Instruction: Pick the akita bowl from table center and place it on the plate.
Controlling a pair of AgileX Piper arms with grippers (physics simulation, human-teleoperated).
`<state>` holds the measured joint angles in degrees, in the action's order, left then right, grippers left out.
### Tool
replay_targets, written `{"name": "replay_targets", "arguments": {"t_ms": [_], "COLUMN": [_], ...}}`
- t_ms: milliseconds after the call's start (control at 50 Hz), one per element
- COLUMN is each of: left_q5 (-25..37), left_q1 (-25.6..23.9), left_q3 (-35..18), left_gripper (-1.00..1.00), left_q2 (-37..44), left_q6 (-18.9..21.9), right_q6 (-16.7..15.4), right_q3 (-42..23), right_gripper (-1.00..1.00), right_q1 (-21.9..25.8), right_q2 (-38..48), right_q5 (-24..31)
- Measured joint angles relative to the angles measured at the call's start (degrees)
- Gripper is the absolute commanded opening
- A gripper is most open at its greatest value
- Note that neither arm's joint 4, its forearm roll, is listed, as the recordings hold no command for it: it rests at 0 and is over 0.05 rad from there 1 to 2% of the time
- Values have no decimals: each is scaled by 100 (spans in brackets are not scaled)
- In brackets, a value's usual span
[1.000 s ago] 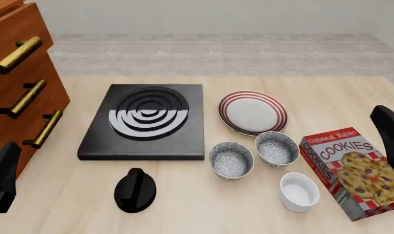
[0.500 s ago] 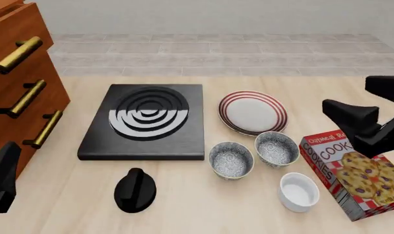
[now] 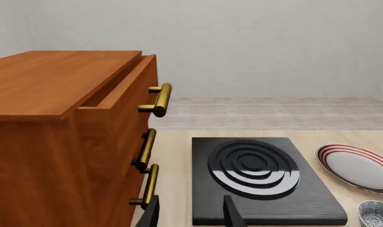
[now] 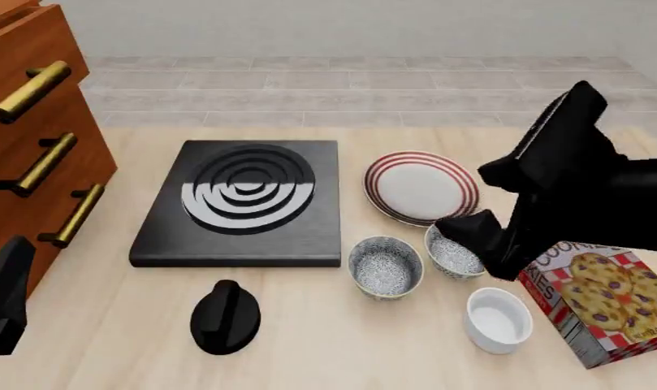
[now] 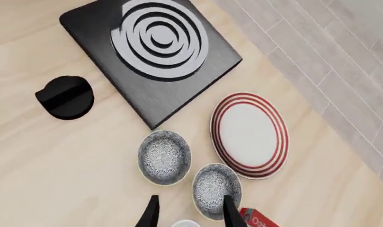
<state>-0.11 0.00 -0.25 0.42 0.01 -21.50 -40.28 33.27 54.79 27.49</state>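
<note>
Since half a second ago the right arm has swung in from the counter's right edge toward the middle, and its right hand (image 4: pixel 474 231) now hangs above the right-hand bowl, covering that bowl's right rim and the top of the cookie box (image 4: pixel 604 305); nothing else on the counter (image 4: pixel 328 349) has shifted.

Far to the left stands the wooden drawer cabinet (image 4: pixel 30 138) with brass handles, and the left hand (image 3: pixel 190 213) waits beside its lowest handle, fingers parted and holding nothing. Ahead of that hand lies the black stove burner (image 4: pixel 241 203). Nearer the front edge sits a black knob (image 4: pixel 224 317). Right of the burner come the two speckled bowls: the akita bowl (image 4: pixel 386 266) stands free at the middle of the counter, just left of the right hand, and its twin (image 4: pixel 453 248) sits almost touching it, directly under the hand. Beyond both bowls lies the plate (image 4: pixel 421 187), bare. A white ramekin (image 4: pixel 499 319) stands on the near side of the hand, beside the box.

From the right wrist, the fingers (image 5: pixel 152 213) are spread apart and grip nothing, with the twin bowl's near rim between them and the akita bowl (image 5: pixel 164 157) off to one side. The left wrist view shows the cabinet's top drawer pulled slightly out.
</note>
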Motion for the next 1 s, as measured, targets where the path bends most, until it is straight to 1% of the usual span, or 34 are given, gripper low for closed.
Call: {"name": "replay_targets", "arguments": {"t_ms": [280, 380, 500, 660, 780, 1000], "left_q5": [0, 0, 0, 0, 0, 0], "left_q1": [0, 0, 0, 0, 0, 0], "left_q3": [0, 0, 0, 0, 0, 0], "left_gripper": [100, 100, 100, 100, 100, 100], "left_q2": [0, 0, 0, 0, 0, 0], "left_q6": [0, 0, 0, 0, 0, 0], "right_q6": [-332, -540, -796, -971, -1161, -1320], "right_q3": [-428, -498, -540, -539, -521, -442], "right_gripper": [100, 100, 100, 100, 100, 100], "right_q1": [566, 715, 764, 823, 762, 777], "right_q2": [1104, 1474, 1837, 2217, 2450, 2851], "right_q5": [299, 344, 342, 264, 125, -208]}}
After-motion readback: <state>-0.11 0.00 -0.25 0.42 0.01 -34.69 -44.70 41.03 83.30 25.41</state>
